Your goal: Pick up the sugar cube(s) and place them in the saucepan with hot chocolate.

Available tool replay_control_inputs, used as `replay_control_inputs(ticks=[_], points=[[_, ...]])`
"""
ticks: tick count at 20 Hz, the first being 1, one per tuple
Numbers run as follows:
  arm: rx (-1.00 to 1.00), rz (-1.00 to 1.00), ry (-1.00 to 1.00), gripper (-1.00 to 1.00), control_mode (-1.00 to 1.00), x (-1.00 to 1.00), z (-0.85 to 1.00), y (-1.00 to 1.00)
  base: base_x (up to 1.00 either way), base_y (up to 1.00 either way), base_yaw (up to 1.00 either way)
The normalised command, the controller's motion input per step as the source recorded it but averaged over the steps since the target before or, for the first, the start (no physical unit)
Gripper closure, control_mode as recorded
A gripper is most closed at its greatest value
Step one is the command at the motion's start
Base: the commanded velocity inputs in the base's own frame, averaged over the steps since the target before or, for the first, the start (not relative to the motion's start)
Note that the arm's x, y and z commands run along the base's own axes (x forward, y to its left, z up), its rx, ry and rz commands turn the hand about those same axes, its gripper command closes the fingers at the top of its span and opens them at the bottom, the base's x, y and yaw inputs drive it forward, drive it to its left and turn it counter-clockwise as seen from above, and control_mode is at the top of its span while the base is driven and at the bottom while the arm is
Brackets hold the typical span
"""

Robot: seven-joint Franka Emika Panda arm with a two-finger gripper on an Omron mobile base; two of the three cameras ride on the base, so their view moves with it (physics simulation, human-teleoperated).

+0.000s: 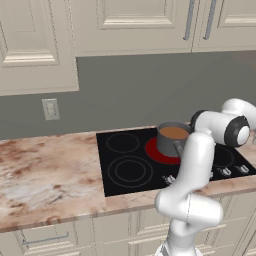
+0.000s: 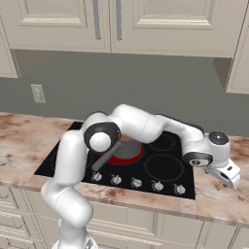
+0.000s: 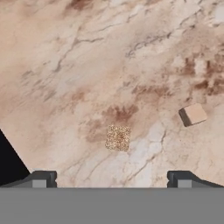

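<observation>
Two small sugar cubes lie on the marble counter in the hand view: a speckled brown one [image 3: 117,138] and a smooth tan one [image 3: 192,114] further right. My gripper [image 3: 111,180] hangs open above them, the speckled cube roughly midway between the fingertips [image 3: 41,179] and some way below. In the right base view the gripper [image 2: 232,182] is over the counter to the right of the cooktop. The grey saucepan [image 1: 172,140] with light-brown hot chocolate [image 1: 174,132] stands on a glowing red burner. My arm partly hides the saucepan [image 2: 127,150] in the right base view.
The black cooktop [image 1: 130,170] has a row of knobs [image 2: 136,183] along its front edge, and its corner [image 3: 8,164] shows at the hand view's lower left. Marble counter [image 1: 50,175] stretches left of it. A wall outlet [image 1: 50,109] sits on the grey backsplash, with cabinets above.
</observation>
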Motion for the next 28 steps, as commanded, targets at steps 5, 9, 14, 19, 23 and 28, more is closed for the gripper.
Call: replay_control_inputs(ticks=[5, 9, 14, 19, 23, 28], points=[[0.01, 0.0, 0.04, -1.0, -1.0, 0.0, -0.18, -0.02, 0.0, 0.0, 0.0], [0.01, 0.0, 0.01, -1.0, -1.0, 0.03, -0.18, 0.0, 0.0, 0.0, 0.0], [0.01, 0.0, 0.0, -1.0, -1.0, 0.11, -0.05, -0.02, 0.0, 0.0, 0.0], [0.01, 0.0, 0.01, -1.0, -1.0, 0.18, -0.03, -0.1, 0.0, 0.0, 0.0], [0.03, 0.0, 0.02, -1.0, -1.0, 0.08, -0.01, -0.17, 0.0, 0.0, 0.0], [0.04, 0.0, 0.04, -1.0, -1.0, 0.0, -0.05, -0.14, 0.0, 0.0, 0.0]])
